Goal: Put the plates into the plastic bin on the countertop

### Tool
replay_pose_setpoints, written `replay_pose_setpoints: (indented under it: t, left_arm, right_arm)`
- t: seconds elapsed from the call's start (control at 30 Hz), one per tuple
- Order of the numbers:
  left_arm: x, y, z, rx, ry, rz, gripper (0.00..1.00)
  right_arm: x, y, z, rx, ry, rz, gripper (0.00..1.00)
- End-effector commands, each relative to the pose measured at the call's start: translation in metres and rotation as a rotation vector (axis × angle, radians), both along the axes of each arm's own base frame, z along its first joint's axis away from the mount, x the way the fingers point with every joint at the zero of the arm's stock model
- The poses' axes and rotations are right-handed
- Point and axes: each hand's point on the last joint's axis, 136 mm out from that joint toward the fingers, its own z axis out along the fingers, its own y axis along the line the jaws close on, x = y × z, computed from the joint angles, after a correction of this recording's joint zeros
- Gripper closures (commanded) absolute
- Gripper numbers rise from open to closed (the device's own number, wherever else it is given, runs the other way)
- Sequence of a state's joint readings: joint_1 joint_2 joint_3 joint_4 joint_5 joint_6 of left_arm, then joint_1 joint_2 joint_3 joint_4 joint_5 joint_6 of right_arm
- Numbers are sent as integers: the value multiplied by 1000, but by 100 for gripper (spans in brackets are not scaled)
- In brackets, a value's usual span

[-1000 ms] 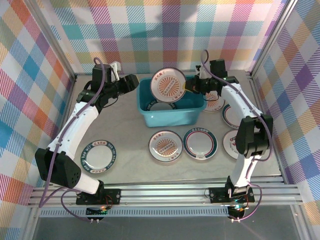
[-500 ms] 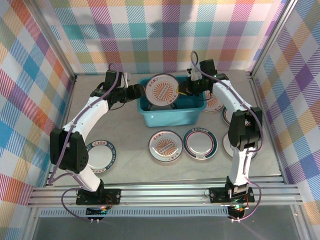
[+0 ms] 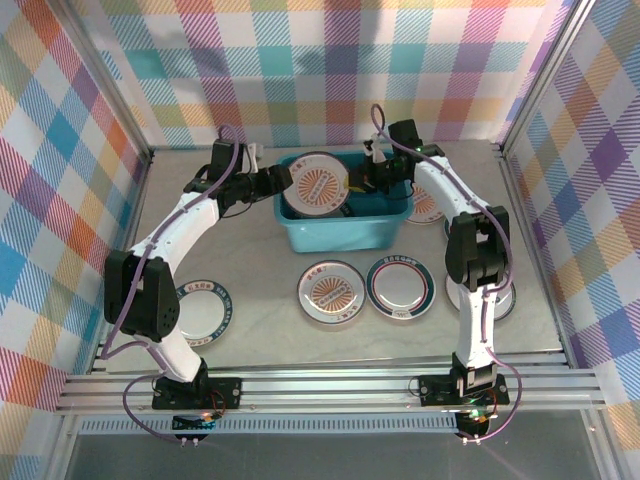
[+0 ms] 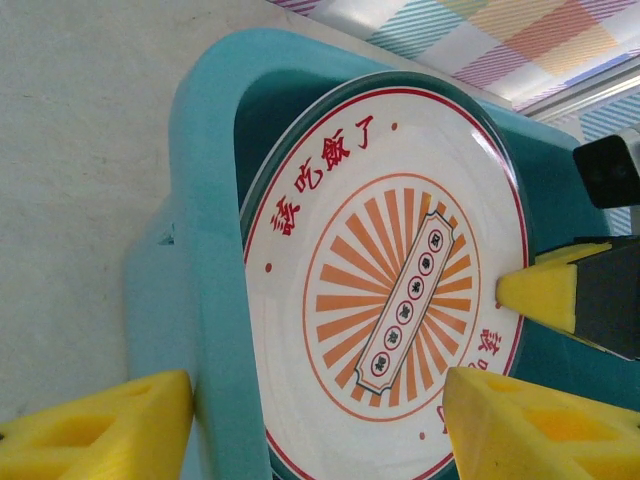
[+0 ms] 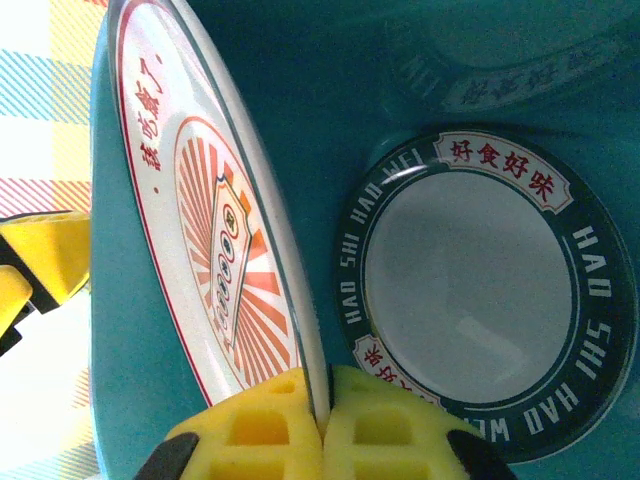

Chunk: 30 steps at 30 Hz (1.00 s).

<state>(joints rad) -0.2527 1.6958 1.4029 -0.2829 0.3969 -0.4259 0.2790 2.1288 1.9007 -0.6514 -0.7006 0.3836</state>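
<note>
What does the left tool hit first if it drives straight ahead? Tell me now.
The left tool would most likely meet the plastic bin first: its left wall sits between the open fingers. The sunburst plate, pinched by the right tool, lies just beyond. Depth is unclear.

Robot lab test cell: plaid fabric walls (image 3: 330, 60), aluminium extrusion frame (image 3: 330, 385), two bolted-down arms (image 3: 165, 240), mock marble-look countertop (image 3: 265, 335).

Colourful plaid walls (image 3: 330, 70) on three sides, aluminium rail (image 3: 330, 385) along the near edge
</note>
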Motion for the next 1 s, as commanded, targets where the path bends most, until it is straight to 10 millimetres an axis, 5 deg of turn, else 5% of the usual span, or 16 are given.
replay_pose_setpoints:
  t: [0.0, 0.6, 0.97]
  left_arm:
    - [2, -9, 0, -42, -10, -36, 33]
    - [4, -15, -2, -56, -8, -40, 33]
    - [2, -19, -1, -56, -7, -44, 33]
  right_arm:
    - [-3, 6, -2, 10, 37, 10, 100]
    - [-22, 14, 5, 32, 120, 46, 100]
    - [-17, 15, -16, 16, 158, 31, 100]
